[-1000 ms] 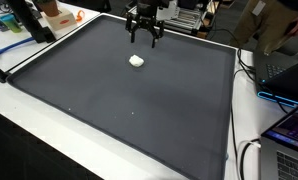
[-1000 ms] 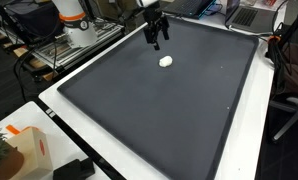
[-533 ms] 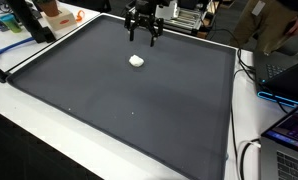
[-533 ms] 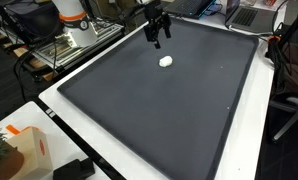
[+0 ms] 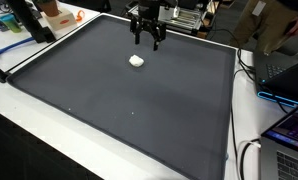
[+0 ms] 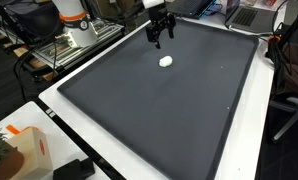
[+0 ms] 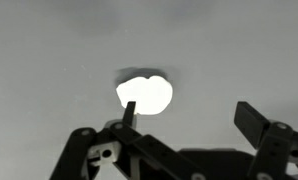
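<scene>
While the jaws hung spread wide and empty above the far end of the dark mat (image 5: 139, 115), plain mat lay all around them, and the clutter kept to the rim of the desk (image 5: 24, 115): a laptop (image 5: 289, 72) and cables (image 5: 245, 150) on one side, an orange-and-white box (image 6: 25, 150) at a near corner. The small white lump (image 5: 136, 61) lay on the mat near the jaws but apart from them, toward the mat's middle in both exterior views, with bare mat between. Seen from the wrist, the lump (image 7: 144, 94) sat just beyond one fingertip, untouched.
</scene>
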Tool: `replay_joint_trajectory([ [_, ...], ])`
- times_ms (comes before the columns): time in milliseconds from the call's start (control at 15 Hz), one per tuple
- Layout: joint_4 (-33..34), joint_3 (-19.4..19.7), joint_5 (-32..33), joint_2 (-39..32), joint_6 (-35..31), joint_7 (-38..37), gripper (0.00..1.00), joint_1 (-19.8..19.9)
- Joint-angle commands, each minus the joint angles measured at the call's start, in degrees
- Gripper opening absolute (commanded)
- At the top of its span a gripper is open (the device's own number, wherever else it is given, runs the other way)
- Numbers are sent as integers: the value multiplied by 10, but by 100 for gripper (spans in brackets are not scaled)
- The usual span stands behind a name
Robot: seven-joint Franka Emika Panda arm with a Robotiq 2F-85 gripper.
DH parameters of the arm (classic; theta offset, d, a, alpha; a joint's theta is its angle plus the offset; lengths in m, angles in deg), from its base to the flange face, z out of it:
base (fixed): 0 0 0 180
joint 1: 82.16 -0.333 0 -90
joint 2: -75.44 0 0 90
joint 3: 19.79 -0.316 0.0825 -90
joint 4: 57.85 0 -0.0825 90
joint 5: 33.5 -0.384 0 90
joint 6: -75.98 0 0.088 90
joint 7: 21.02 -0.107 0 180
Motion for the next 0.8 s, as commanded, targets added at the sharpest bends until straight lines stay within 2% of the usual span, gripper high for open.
replay_joint_trajectory([
  [0,14,29,-108,54,84,65,100,-41],
  [200,34,52,-130,95,149,79,100,-50],
  [467,70,71,-127,117,226,82,100,-49],
  [533,70,71,-96,120,236,78,100,-44],
  [600,70,70,-106,110,210,72,100,-47],
  [733,75,72,-105,114,222,75,100,-47],
])
